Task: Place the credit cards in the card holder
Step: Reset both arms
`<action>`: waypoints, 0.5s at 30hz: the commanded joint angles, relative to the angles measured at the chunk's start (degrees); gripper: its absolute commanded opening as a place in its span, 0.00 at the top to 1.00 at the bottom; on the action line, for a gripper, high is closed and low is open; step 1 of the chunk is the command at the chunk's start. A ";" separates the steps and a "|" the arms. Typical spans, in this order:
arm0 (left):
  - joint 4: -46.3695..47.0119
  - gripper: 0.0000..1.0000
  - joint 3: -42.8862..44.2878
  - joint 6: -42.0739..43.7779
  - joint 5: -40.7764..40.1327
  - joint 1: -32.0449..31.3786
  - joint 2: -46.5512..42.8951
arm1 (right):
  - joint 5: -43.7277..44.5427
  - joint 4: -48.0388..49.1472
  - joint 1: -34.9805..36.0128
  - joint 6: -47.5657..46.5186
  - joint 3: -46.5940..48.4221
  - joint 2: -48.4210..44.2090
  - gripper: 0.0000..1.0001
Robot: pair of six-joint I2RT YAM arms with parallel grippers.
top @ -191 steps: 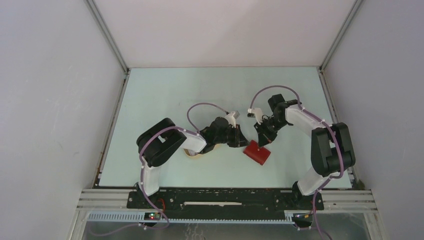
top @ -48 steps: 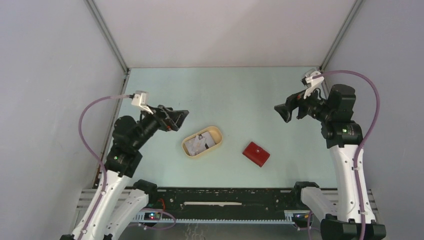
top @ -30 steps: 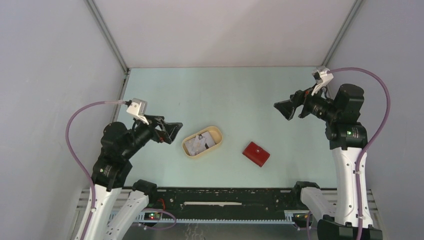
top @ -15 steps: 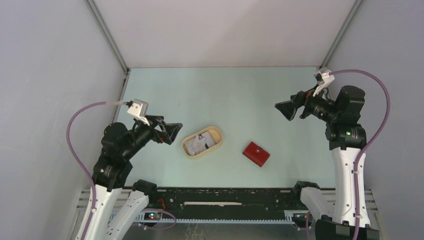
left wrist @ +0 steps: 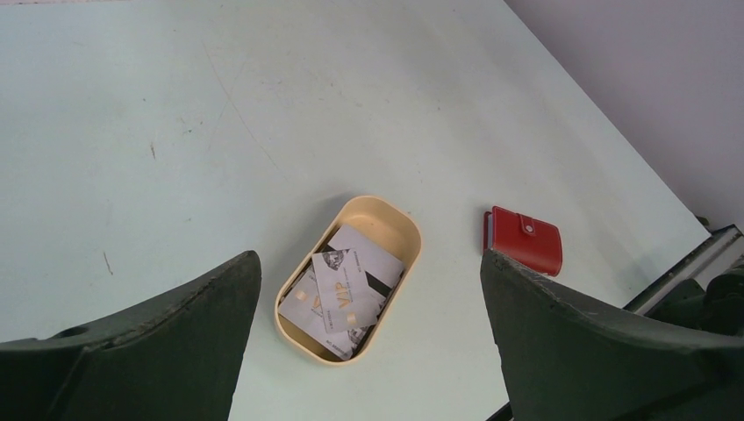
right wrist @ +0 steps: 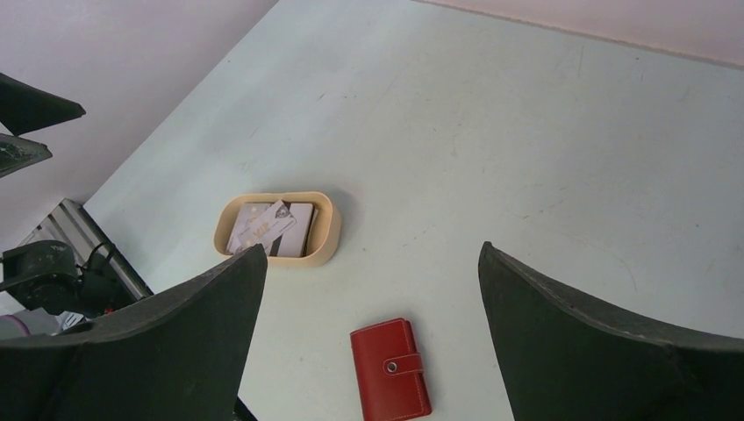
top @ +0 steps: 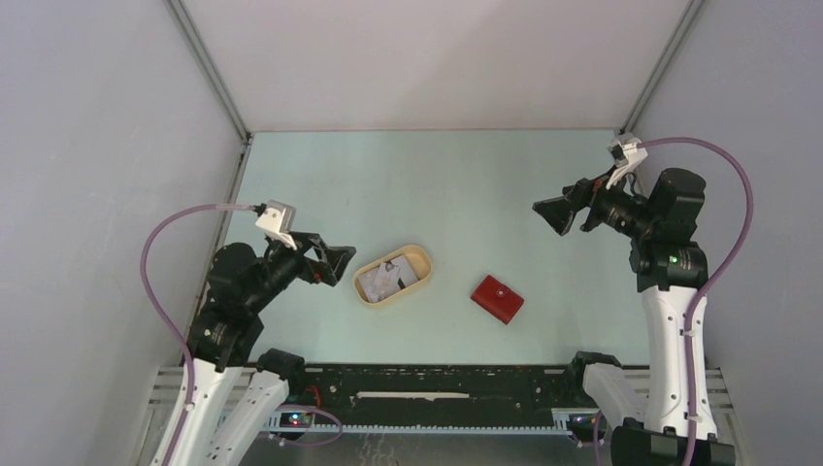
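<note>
Both arms had risen off the table since six seconds before. From above, the left gripper (top: pixel 335 260) hung spread just left of the beige tray (top: pixel 425 262), and the right gripper (top: pixel 553 214) hung spread too, well apart from the closed red card holder (top: pixel 497 298). The left wrist view showed wide, empty jaws over the credit cards (left wrist: pixel 342 296), piled in the tray. The right wrist view showed the card holder (right wrist: pixel 391 368) snapped shut on the table, near the tray.

Top camera looks down from behind; both wrist cameras (high, angled inward) share tray (left wrist: pixel 375 209) and card holder (left wrist: pixel 526 242).
</note>
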 commanded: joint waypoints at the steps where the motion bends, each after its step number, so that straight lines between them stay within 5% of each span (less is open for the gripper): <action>1: 2.19 0.00 -1.39 1.83 -0.60 0.62 -0.69 | -0.42 2.04 -0.64 1.01 -0.17 -1.63 0.00; 15: 1.66 0.00 -2.81 1.85 -0.65 2.79 -1.10 | -1.96 2.64 -0.83 0.56 -1.80 -1.34 0.00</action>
